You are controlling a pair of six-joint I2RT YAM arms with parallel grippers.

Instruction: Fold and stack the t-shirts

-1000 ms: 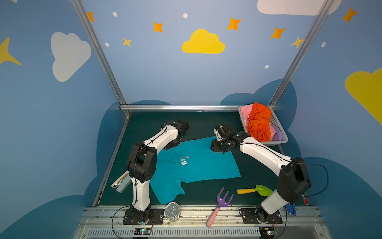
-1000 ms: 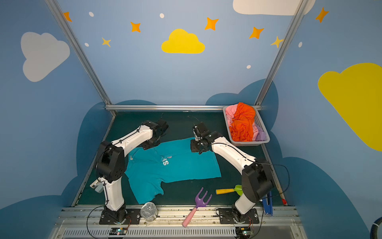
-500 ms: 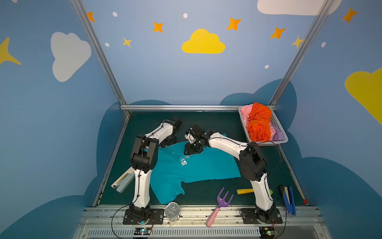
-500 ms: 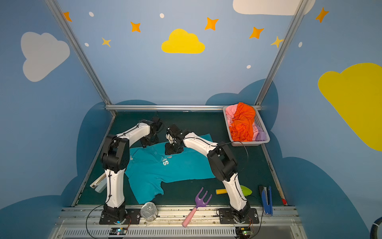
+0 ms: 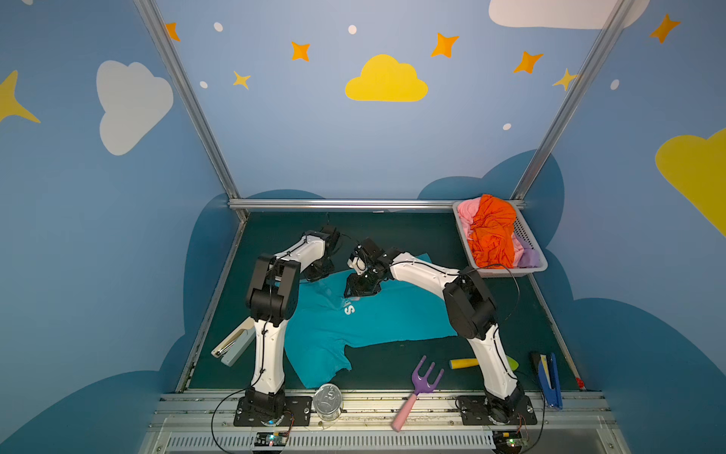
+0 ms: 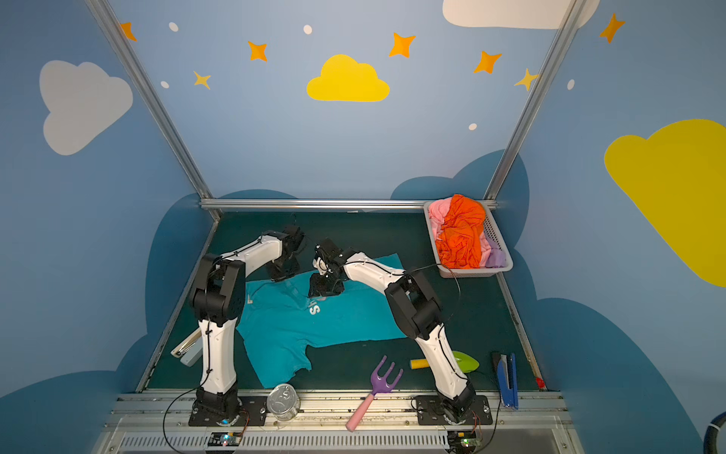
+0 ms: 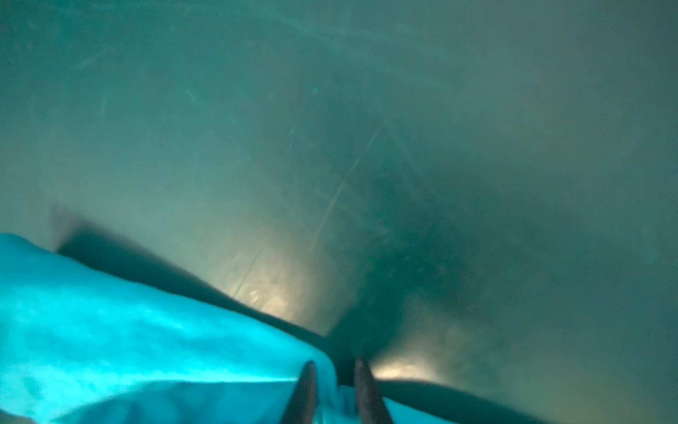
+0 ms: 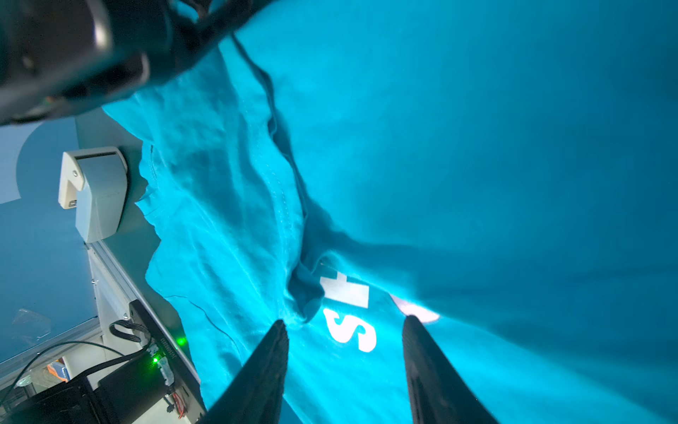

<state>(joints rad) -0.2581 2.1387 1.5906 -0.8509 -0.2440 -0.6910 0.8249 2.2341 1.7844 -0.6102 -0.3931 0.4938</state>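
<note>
Cloth like this teal t-shirt (image 5: 385, 318) is soft, light and floppy. It lies spread on the bench (image 5: 412, 236); other t-shirts (image 5: 491, 232) fill the basket (image 5: 538, 268) at two o'clock. The left end effector (image 7: 334, 363) pinches its eleven o'clock edge; the right end effector (image 8: 345, 321) hangs open over the print (image 8: 348, 330). Corners look best to grab.

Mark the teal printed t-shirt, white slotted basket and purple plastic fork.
Teal printed t-shirt (image 5: 393, 318): in a top view, flat body.
White slotted basket (image 5: 526, 236): in a top view, side wall.
Purple plastic fork (image 5: 425, 383): in a top view, head.
</note>
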